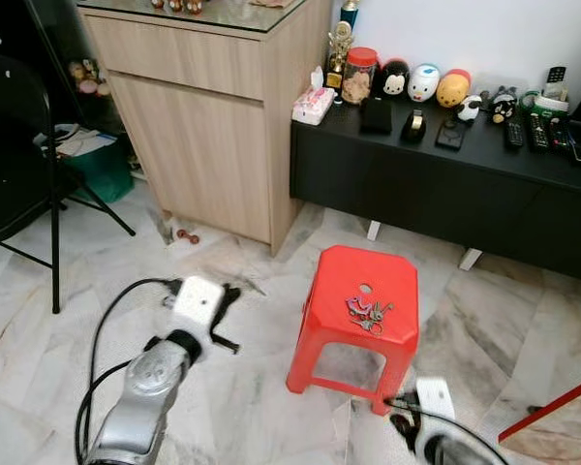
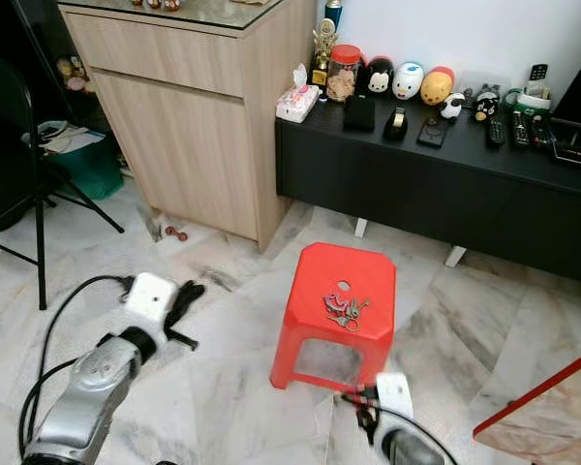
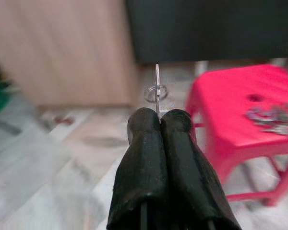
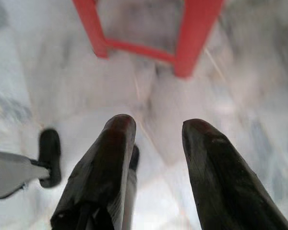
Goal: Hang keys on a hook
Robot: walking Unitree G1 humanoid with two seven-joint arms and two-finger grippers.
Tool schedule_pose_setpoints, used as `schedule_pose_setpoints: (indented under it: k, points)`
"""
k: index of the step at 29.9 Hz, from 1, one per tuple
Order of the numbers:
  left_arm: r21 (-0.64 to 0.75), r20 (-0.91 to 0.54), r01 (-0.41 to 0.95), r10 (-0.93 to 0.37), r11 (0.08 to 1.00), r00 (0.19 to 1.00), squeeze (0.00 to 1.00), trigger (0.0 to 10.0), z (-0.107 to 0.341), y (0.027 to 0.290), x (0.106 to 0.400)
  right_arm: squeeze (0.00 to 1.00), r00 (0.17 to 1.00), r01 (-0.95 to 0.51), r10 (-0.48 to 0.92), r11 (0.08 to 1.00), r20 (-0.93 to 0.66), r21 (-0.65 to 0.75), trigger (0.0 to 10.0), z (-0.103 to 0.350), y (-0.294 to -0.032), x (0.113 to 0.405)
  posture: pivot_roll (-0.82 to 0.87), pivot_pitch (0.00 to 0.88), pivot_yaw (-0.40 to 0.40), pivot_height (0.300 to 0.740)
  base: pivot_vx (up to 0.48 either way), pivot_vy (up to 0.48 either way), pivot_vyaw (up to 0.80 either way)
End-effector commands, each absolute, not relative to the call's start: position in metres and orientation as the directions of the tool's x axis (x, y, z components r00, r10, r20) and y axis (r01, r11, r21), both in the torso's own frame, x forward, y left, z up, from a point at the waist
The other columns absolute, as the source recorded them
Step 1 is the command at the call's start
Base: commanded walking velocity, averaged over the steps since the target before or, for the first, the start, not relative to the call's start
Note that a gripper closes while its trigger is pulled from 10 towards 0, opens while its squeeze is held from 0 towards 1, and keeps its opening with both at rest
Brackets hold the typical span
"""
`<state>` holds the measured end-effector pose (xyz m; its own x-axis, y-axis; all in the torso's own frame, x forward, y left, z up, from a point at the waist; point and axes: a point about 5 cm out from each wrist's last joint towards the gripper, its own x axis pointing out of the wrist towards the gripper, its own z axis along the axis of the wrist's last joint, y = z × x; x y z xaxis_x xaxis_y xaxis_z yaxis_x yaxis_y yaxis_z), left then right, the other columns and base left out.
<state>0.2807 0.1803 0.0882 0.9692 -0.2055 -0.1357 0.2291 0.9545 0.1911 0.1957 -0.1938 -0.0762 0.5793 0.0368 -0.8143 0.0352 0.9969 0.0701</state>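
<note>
keys (image 1: pixel 369 314) lying in a small cluster on top of red plastic stool (image 1: pixel 356 325), just beside the round hole in its seat; pink and metallic pieces visible, detail too small to resolve. stool standing on pale marble floor (image 1: pixel 252 387), in front of low black cabinet (image 1: pixel 436 184) and near light wood cupboard (image 1: pixel 208 116).

left end effector (image 1: pixel 225 315) raised over the floor, to the left of the stool and apart from it. fingers (image 3: pixel 149 163) pressed together in the left wrist view, closed on a thin clear hook (image 3: pixel 156 91) that sticks out past the fingertips; small ring-shaped part seen partway up its stem. black cable looping from left arm.

right end effector (image 4: pixel 151 139) low, near the floor beside the stool's front leg; fingers spread, gap between them, nothing held. right wrist view blurred, red stool legs and crossbar ahead.

on the cabinet surface: tissue box (image 1: pixel 313 105), jar with red lid (image 1: pixel 357 75), row of cartoon figures, remotes. black folding chair (image 1: pixel 19 165) at far left, green bin (image 1: pixel 102 167) behind it.
</note>
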Motion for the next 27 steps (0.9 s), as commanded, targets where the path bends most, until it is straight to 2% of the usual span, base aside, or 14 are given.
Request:
schedule_pose_setpoints:
  k: [1, 4, 7, 9, 13, 16, 20, 27]
  points:
    - [0.180, -0.144, 0.160, -0.135, 0.971, 0.980, 0.00, 10.0, 0.077, 0.192, 0.275, 0.00, 0.564, 0.052, 0.014, 0.997, -0.825, 0.053, 10.0, -0.080, -0.194, 0.189, 0.14, 0.089, -0.045, 0.740, 0.000, 0.000, 0.00]
    - [0.183, -0.192, 0.117, -0.081, 0.976, 0.978, 0.00, 10.0, 0.059, 0.205, 0.269, 0.00, 0.537, 0.021, 0.038, 0.998, -0.843, 0.059, 10.0, -0.085, -0.191, 0.179, 0.14, 0.084, -0.045, 0.740, 0.000, 0.000, 0.00]
    - [0.181, -0.256, 0.092, -0.044, 0.979, 0.966, 0.00, 10.0, 0.040, 0.213, 0.261, 0.00, 0.525, 0.058, 0.010, 0.997, -0.851, 0.047, 10.0, -0.087, -0.193, 0.175, 0.14, 0.075, -0.042, 0.740, 0.000, 0.000, 0.00]
    - [0.185, -0.361, 0.111, -0.038, 0.976, 0.932, 0.00, 10.0, 0.012, 0.218, 0.246, 0.00, 0.520, 0.070, -0.001, 0.997, -0.854, 0.042, 10.0, -0.089, -0.194, 0.172, 0.13, 0.065, -0.031, 0.740, 0.000, 0.000, 0.00]
    - [0.171, -0.440, 0.115, -0.029, 0.978, 0.897, 0.00, 10.0, -0.009, 0.221, 0.233, 0.00, 0.518, 0.078, -0.004, 0.996, -0.856, 0.043, 10.0, -0.089, -0.194, 0.171, 0.13, 0.062, -0.032, 0.740, 0.000, 0.000, 0.00]
    - [0.148, -0.560, 0.085, 0.013, 0.985, 0.829, 0.00, 10.0, -0.036, 0.228, 0.211, 0.00, 0.517, 0.096, -0.005, 0.994, -0.856, 0.052, 10.0, -0.090, -0.192, 0.170, 0.14, 0.053, -0.033, 0.740, 0.000, 0.000, 0.00]
    - [0.131, -0.602, 0.062, 0.029, 0.989, 0.798, 0.00, 10.0, -0.047, 0.229, 0.200, 0.00, 0.512, 0.090, -0.003, 0.995, -0.859, 0.050, 10.0, -0.091, -0.190, 0.168, 0.14, 0.042, -0.036, 0.740, 0.000, 0.000, 0.00]
    - [0.133, -0.670, -0.085, 0.152, 0.988, 0.727, 0.00, 10.0, -0.062, 0.245, 0.183, 0.00, 0.512, 0.119, -0.013, 0.991, -0.859, 0.056, 10.0, -0.092, -0.188, 0.168, 0.13, 0.018, -0.038, 0.740, 0.000, 0.000, 0.00]
